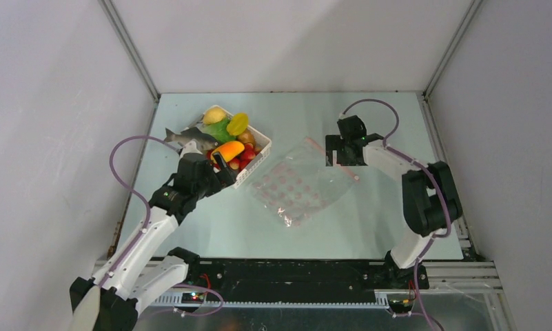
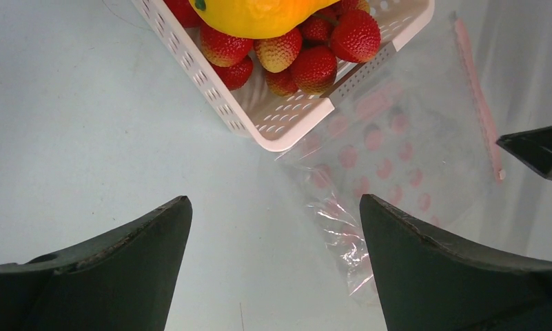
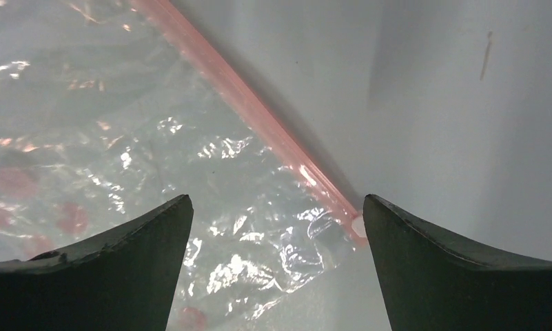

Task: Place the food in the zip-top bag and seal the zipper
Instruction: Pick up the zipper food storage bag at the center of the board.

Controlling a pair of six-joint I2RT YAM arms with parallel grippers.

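Overhead, the left gripper (image 1: 225,172), jaws apart and empty, hovers beside a white lattice basket (image 1: 260,153) heaped with glossy toy food (image 1: 223,129). Its wrist camera shows the dimpled red strawberries (image 2: 314,65). Rightward, the crinkly clear zip-top bag (image 1: 297,186) lies flat on the table (image 1: 369,227). The right gripper (image 1: 340,153), jaws apart, hangs over the pink zipper (image 3: 259,117), partly hiding it from above.
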